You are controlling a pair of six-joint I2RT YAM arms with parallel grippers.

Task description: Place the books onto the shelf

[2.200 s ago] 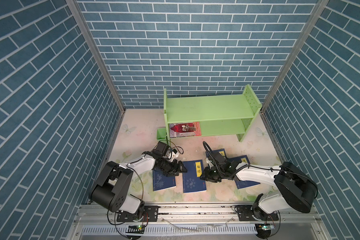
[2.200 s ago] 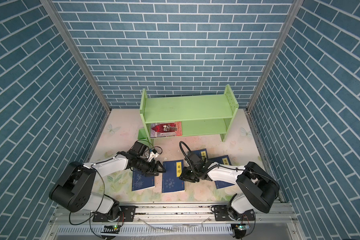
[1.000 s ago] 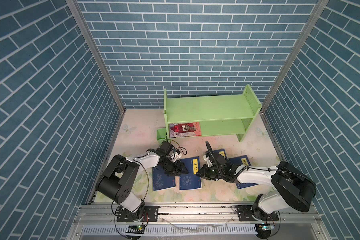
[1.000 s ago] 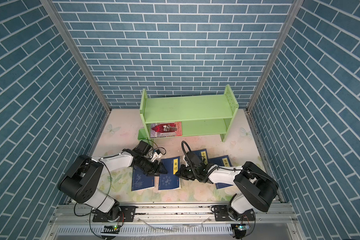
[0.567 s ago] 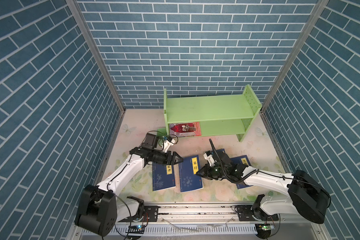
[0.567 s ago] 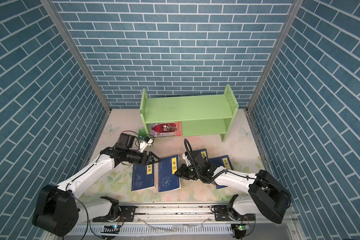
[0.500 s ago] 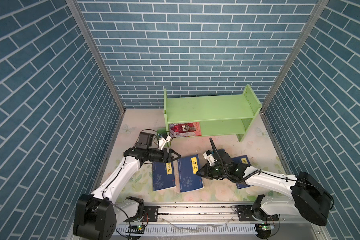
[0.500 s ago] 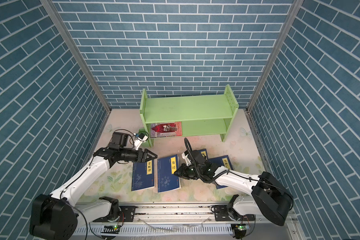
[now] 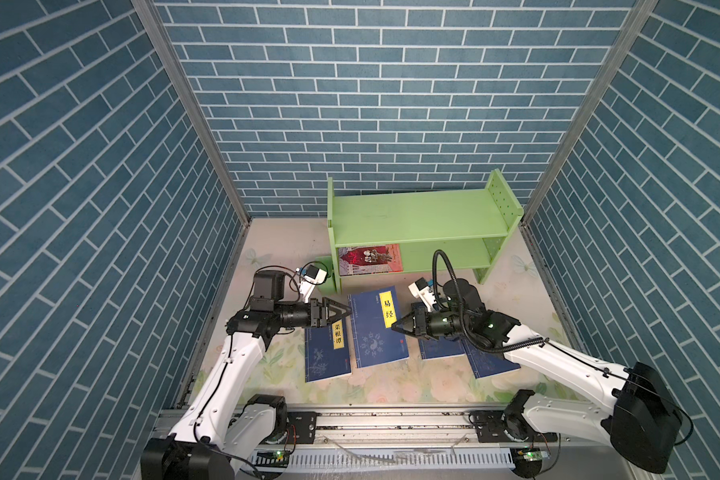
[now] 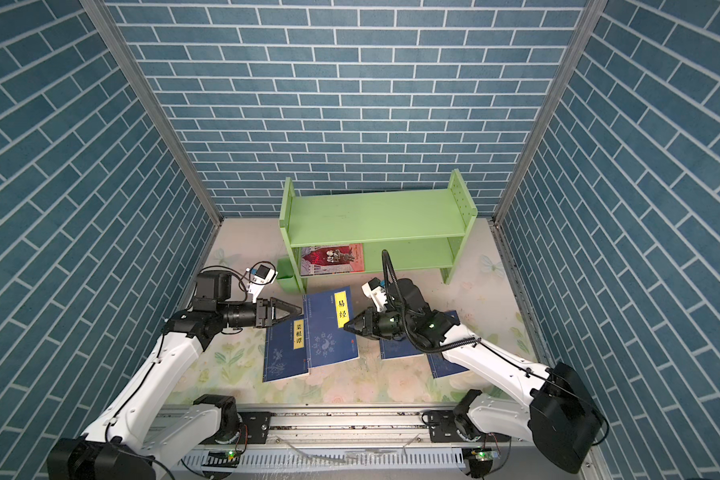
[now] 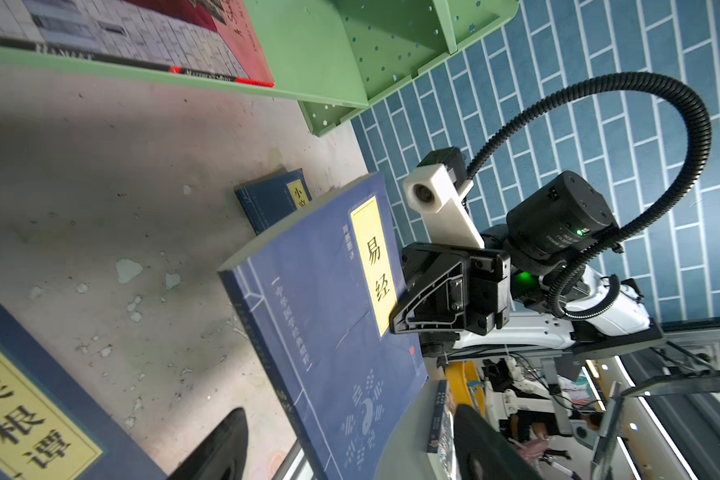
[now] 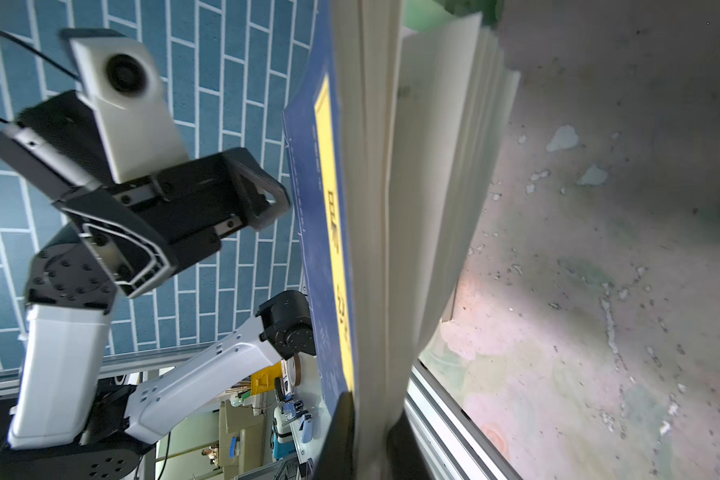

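Nearest, spare blue books (image 9: 327,353) lie flat on the mat (image 9: 391,386). The right gripper (image 9: 395,328) pinches 1 lifted blue book (image 9: 375,328) by its edge. The left gripper (image 9: 344,311), jaws spread, stands at its spine (probably to steady it). Next, I judge, comes carrying it to the shelf (image 9: 416,216) behind. Only the right wrist view shows pages fanning loose.

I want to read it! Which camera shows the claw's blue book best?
The left wrist view: the book shows its front and title big. Both top views show it small; the right wrist view shows mostly page edges.
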